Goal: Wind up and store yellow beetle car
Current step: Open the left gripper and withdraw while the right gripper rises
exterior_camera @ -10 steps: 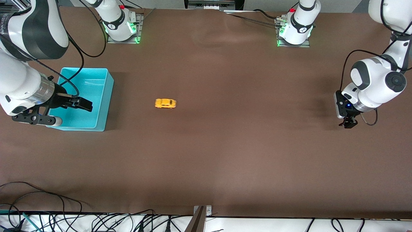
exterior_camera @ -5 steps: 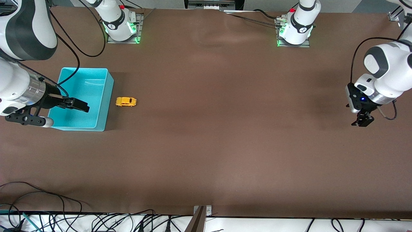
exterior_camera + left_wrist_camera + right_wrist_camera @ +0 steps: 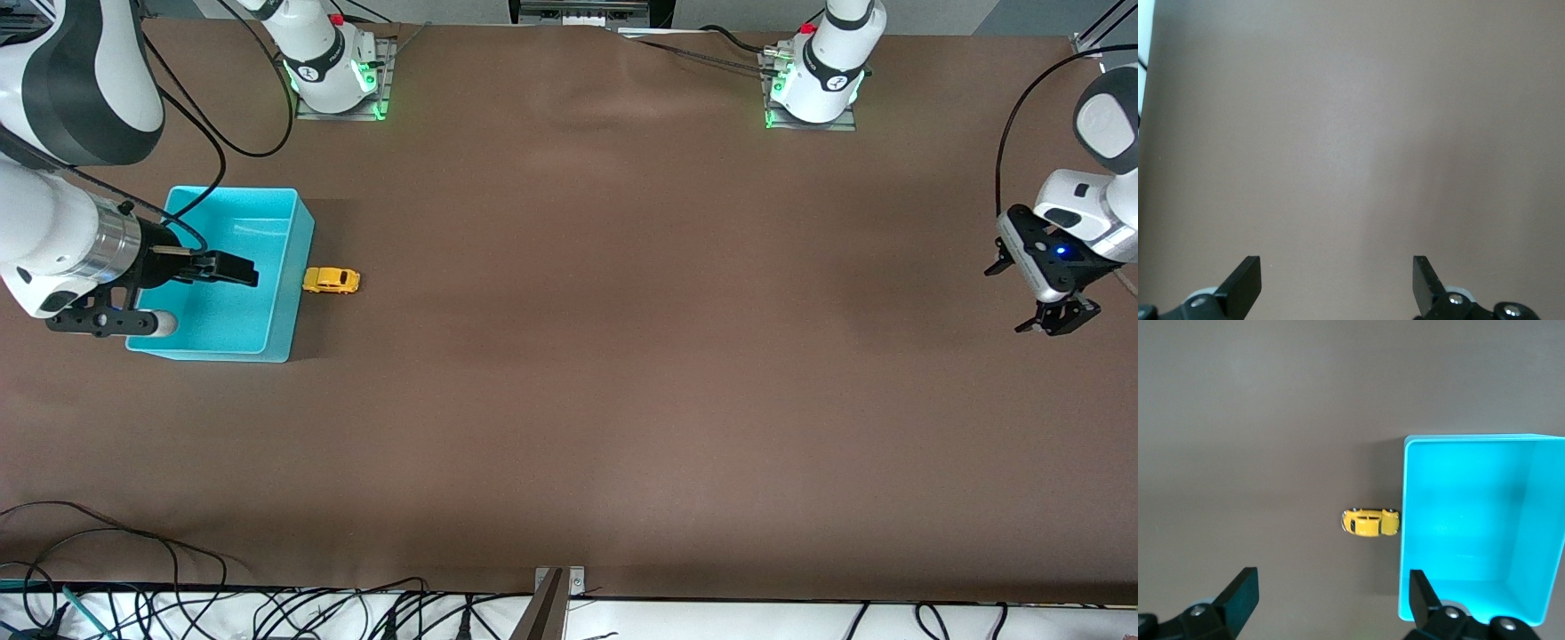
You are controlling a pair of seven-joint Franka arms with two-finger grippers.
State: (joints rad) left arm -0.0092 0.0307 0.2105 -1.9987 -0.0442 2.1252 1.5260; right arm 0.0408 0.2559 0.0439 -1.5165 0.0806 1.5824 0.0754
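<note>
Resting against the turquoise bin, the yellow beetle car looks light, hard, rollable: pinch its flanks. Right tool spread wide over the bin; left tool wide, waiting.

The light is bright and even. The brown tabletop has soft pale patches near the middle. Short dark shadows sit beside the blue box. Everything looks sharp.

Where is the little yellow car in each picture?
Front view: the yellow beetle car sits on the brown table, against the outer wall of the blue bin.
Left wrist view: not in it, only bare table.
Right wrist view: the car is by the same blue bin.
Shared landmark: the bin.
</note>
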